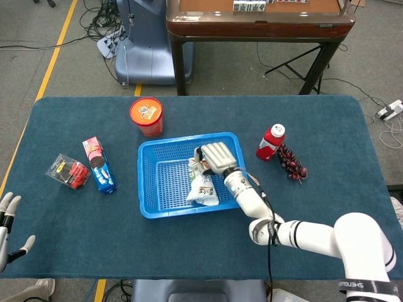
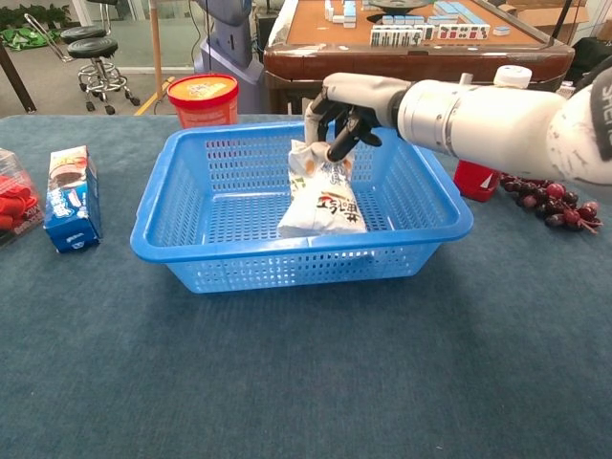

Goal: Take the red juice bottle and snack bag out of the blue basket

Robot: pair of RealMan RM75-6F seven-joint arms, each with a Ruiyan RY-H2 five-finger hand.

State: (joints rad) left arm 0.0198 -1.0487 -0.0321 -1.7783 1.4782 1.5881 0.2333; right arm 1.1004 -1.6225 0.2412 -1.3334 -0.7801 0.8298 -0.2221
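Observation:
My right hand (image 1: 214, 156) (image 2: 346, 108) holds the top of the white snack bag (image 1: 203, 186) (image 2: 322, 195) and has it raised, the bag slanting with its bottom still on the floor of the blue basket (image 1: 152, 189) (image 2: 182, 244). The red juice bottle (image 1: 271, 142) (image 2: 480, 172) with a white cap stands on the table to the right of the basket, outside it. My left hand (image 1: 7, 225) is at the lower left edge of the head view, fingers spread, holding nothing.
A bunch of dark red grapes (image 1: 291, 164) (image 2: 555, 199) lies beside the bottle. A red tub (image 1: 146, 117) (image 2: 202, 99) stands behind the basket. A blue cookie box (image 1: 99, 165) (image 2: 70, 197) and a red packet (image 1: 67, 172) lie to the left.

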